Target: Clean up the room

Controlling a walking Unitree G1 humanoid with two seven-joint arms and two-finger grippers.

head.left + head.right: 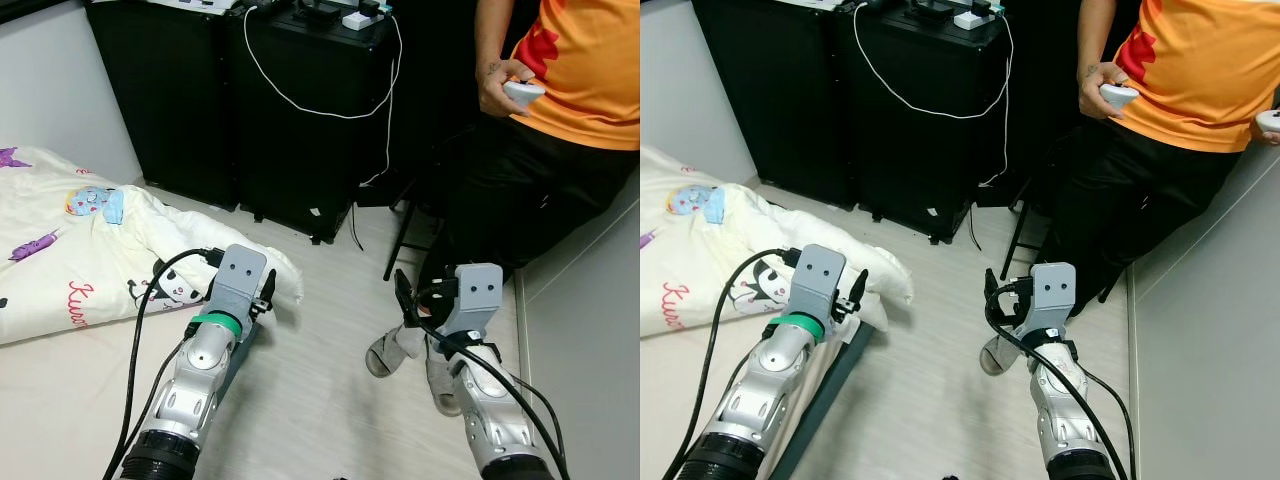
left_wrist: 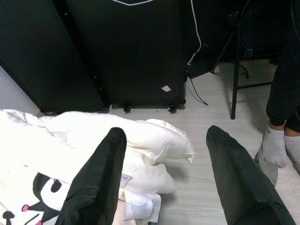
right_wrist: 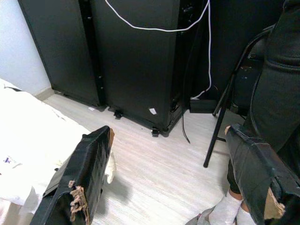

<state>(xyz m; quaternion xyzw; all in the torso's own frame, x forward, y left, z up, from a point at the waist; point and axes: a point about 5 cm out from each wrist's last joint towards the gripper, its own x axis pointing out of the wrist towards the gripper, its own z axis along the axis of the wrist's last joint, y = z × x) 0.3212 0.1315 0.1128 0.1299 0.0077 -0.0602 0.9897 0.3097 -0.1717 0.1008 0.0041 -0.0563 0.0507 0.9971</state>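
Both spread wide, the left gripper [image 2: 161, 178] hovers over the cream cartoon-printed quilt's [image 1: 70, 250] corner, and the right gripper [image 3: 173, 183] hangs above pale wood-plank floor [image 1: 320, 400].

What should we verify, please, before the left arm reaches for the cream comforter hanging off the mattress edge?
1. Left gripper jaws apart and empty: ok.
2. Right gripper jaws apart and empty: ok.
3. Comforter ahead of the left gripper, nothing between them: ok.
4. Person well away from the arms: not ok; the socked feet are on the floor beside the right gripper.
5. White cable on the black cabinets away from the comforter: ok.
6. Anything under the comforter: cannot tell.
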